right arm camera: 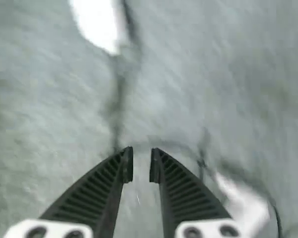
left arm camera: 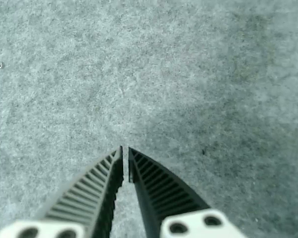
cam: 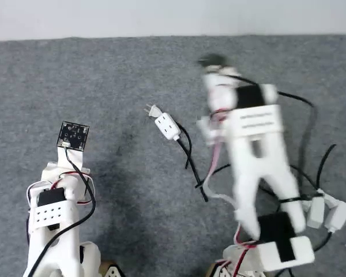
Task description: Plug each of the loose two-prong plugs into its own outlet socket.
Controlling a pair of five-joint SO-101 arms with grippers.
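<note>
While plug (cam: 167, 127) lies ahead of right gripper (right arm camera: 139, 158), its fingers stand slightly apart | left gripper (left arm camera: 125, 154) — fingers together

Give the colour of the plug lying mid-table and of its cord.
White plug, black cord; clearest in the high view.
</note>
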